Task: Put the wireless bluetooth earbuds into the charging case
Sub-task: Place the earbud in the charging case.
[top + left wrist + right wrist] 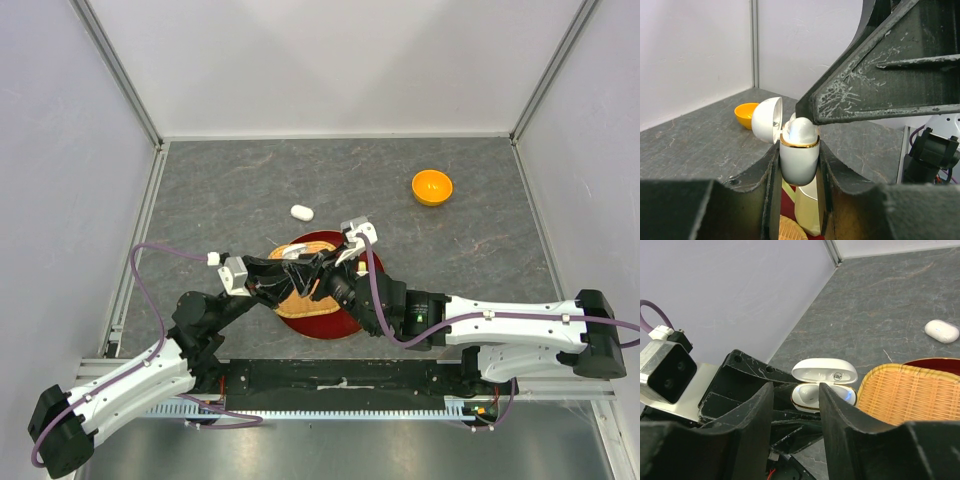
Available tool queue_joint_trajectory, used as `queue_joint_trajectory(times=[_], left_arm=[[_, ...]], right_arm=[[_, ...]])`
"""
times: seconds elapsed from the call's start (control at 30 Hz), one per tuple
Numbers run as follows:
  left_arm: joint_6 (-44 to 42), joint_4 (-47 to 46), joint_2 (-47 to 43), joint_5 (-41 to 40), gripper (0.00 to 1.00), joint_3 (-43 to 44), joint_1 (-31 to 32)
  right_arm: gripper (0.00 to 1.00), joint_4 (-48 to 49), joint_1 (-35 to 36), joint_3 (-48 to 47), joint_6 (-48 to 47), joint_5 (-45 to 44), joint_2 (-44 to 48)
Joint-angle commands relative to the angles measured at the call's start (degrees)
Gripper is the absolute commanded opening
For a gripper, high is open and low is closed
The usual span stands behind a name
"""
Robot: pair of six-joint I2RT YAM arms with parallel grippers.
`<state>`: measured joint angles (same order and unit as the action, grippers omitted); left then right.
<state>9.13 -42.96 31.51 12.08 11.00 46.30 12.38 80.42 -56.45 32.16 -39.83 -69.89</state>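
1. Two loose things lie on the table (220,190) beyond the arms. An orange bowl (432,187) sits toward the far right corner, and a closed white case (302,212) lies near the middle, well apart from the bowl.
2. At the middle of the table's near edge we note a red plate (330,326) carrying a wicker tray (910,392). Both grippers hang over the plate.
3. Below the left fingers (760,200), a cream object (807,212) shows in the gap. It is partly hidden, and we cannot tell what it is.
4. The left gripper (799,150) is clenched on the charging case (799,162). The case body stands upright between the fingers, with its lid (766,120) swung open on the bowl's side.
5. One earbud (801,129) sits in the case, its rounded top rising above the gold rim. We see no other earbuds.
6. The right gripper (795,390) has its jaws parted and grips nothing. One of its fingers (880,85) hangs just above the earbud, and we cannot tell whether they touch. In the right wrist view, the open case shows through the gap between the two fingers.
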Motion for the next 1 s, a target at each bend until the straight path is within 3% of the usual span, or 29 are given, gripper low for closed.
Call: queue_joint_trajectory(times=[0.0, 0.37, 0.57, 0.67, 0.7, 0.8, 0.97], left_arm=[[-0.07, -3.97, -0.22, -0.48, 0.02, 1.3, -0.16], [0.1, -3.27, -1.53, -1.35, 0.02, 0.51, -0.16], [0.01, -2.74, -2.24, -2.05, 0.02, 0.25, -0.16], [0.1, -2.57, -2.24, -2.06, 0.02, 0.16, -0.07], [0.19, -2.39, -2.33, -2.06, 0.02, 0.24, -0.16], [0.28, -1.43, -2.76, -2.32, 0.02, 0.51, -0.07], [0.19, 0.51, -3.82, -2.5, 0.02, 1.04, -0.16]], right_arm=[[0.5, 2.29, 0.17, -2.7, -2.45, -0.51, 1.24], [0.57, 4.58, 0.09, -4.55, -5.27, 1.95, 3.61], [0.59, 4.23, 0.09, -3.06, -5.79, -1.12, 7.04], [0.66, 1.95, 0.17, -2.09, -5.27, -5.24, 8.97], [0.83, 0.9, 0.17, -2.0, -4.66, -7.08, 9.85], [0.96, -3.06, -0.09, -1.91, -3.42, -13.06, 11.08], [0.98, -14.99, -3.42, -6.3, -2.2, -14.23, 11.18]])
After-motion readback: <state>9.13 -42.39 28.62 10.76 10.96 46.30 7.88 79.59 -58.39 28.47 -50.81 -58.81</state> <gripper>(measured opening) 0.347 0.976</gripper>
